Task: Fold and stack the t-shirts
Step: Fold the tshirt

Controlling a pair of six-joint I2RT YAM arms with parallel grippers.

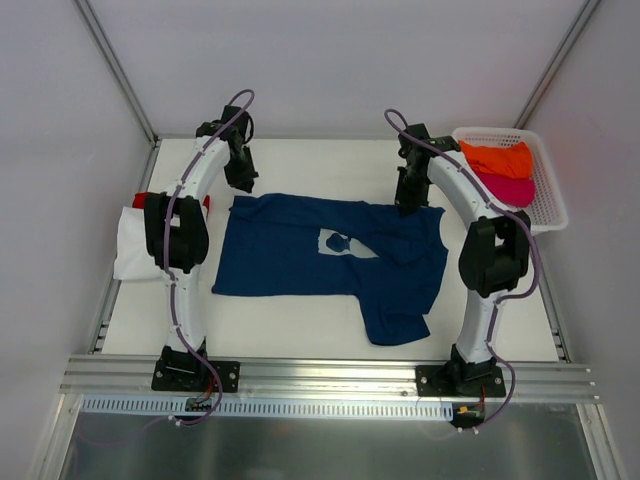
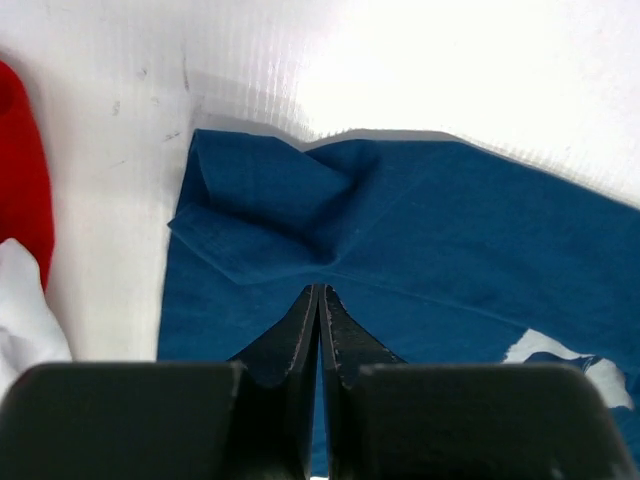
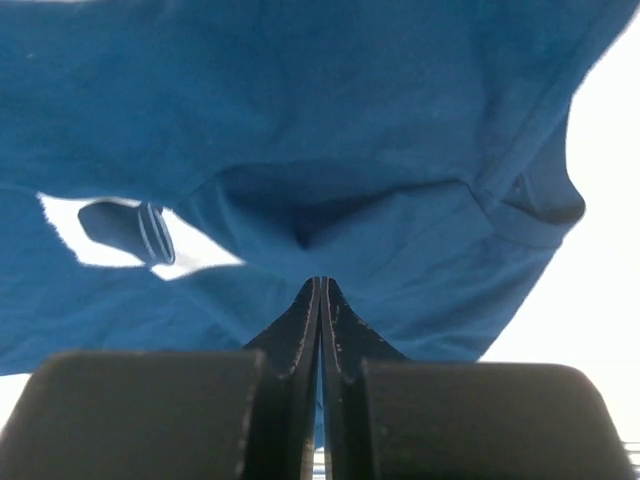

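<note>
The navy blue t-shirt (image 1: pixel 330 262) lies spread flat mid-table, its white chest print (image 1: pixel 345 244) partly covered by a small fold. My left gripper (image 1: pixel 241 180) is shut at the shirt's far left corner, with its tips (image 2: pixel 318 288) over the cloth just behind a folded-over corner (image 2: pixel 260 215). My right gripper (image 1: pixel 408 195) is shut at the shirt's far right edge, with its tips (image 3: pixel 321 281) over rumpled navy cloth (image 3: pixel 300 100). I see no cloth between either pair of jaws. A white t-shirt (image 1: pixel 130 248) lies over a red one (image 1: pixel 150 200) at the left.
A white mesh basket (image 1: pixel 548 195) stands at the far right and holds an orange t-shirt (image 1: pixel 497 158) and a magenta one (image 1: pixel 510 188). The red t-shirt (image 2: pixel 20 170) and the white one (image 2: pixel 25 310) lie just left of my left gripper. Walls enclose the table.
</note>
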